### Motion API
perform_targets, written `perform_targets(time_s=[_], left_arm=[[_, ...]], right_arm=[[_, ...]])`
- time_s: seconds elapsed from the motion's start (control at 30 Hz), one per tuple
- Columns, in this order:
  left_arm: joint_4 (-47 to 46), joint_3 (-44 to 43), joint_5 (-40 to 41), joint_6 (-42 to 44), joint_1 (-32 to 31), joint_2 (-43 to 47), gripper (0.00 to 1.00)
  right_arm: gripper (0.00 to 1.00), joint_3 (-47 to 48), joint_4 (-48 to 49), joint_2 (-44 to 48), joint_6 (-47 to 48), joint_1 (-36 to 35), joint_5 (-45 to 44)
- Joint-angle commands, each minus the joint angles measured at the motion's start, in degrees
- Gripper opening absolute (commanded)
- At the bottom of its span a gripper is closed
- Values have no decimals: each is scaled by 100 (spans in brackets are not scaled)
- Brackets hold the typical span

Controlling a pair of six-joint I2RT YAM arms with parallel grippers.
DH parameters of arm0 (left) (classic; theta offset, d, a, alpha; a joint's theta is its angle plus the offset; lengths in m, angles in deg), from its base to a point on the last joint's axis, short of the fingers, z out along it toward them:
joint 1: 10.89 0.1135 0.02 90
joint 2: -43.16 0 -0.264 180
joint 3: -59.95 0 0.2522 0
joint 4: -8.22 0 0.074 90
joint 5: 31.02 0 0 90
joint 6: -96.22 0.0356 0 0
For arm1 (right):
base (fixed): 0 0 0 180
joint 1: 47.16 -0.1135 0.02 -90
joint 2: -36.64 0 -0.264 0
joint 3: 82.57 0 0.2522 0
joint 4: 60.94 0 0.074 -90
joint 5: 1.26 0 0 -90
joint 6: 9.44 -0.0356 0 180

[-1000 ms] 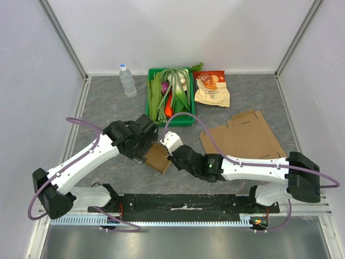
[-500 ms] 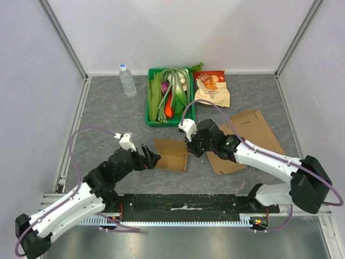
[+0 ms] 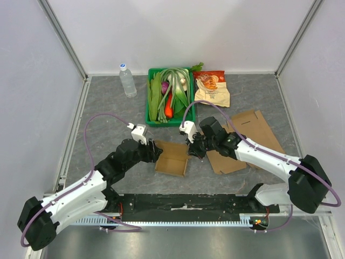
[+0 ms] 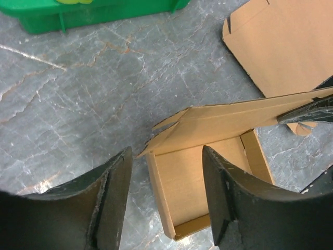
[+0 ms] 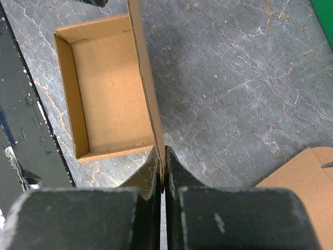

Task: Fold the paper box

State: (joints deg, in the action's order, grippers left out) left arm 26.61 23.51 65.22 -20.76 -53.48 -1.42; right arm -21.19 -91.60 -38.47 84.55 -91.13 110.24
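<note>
Grey marbled tabletop (image 3: 108,108) filled the walled cell, and a green crate (image 3: 161,123) of vegetables (image 3: 171,89) stood at its far middle. On the near side of the crate, toward the arm bases and apart from it, lay the paper box (image 3: 171,159). It was a shallow brown tray, open side up, with one long flap standing up from its crate-side edge.

The right gripper (image 3: 193,148) came in from the crate's near right corner. In the right wrist view its jaws (image 5: 161,156) were pressed together on the edge of that raised flap, pinching the cardboard between them.

The left gripper (image 3: 155,151) sat below the crate's near left corner, at the box's left end. In the left wrist view its fingers (image 4: 167,152) stood well apart, with the box's corner showing between them. They gripped nothing, and I could not tell whether either finger touched the cardboard.

A flat cardboard sheet (image 3: 253,135) lay to the right of the crate's near end. A snack bag (image 3: 212,89) rested just beside the crate's right wall, and a water bottle (image 3: 127,81) stood upright to its left.
</note>
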Motion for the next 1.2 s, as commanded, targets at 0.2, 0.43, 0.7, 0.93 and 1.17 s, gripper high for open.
perform_targets(time_s=[0.2,0.43,0.7,0.93,1.17], left_arm=[[-1244,430,-237,1098,154,265,56],[-1139,369,-290,1072,154,187,41],[-1218,211,-553,1151,154,-183,28],[-1420,220,50,933,128,-244,2],[-2070,168,2018,369,-600,-701,2]], right_arm=[[0,301,-85,-74,181,11,250],[0,292,-67,-153,199,11,-31],[0,301,38,-153,199,11,-224],[0,73,1003,-214,-1380,-50,-1865],[0,290,1323,-468,-3368,-1227,-5319]])
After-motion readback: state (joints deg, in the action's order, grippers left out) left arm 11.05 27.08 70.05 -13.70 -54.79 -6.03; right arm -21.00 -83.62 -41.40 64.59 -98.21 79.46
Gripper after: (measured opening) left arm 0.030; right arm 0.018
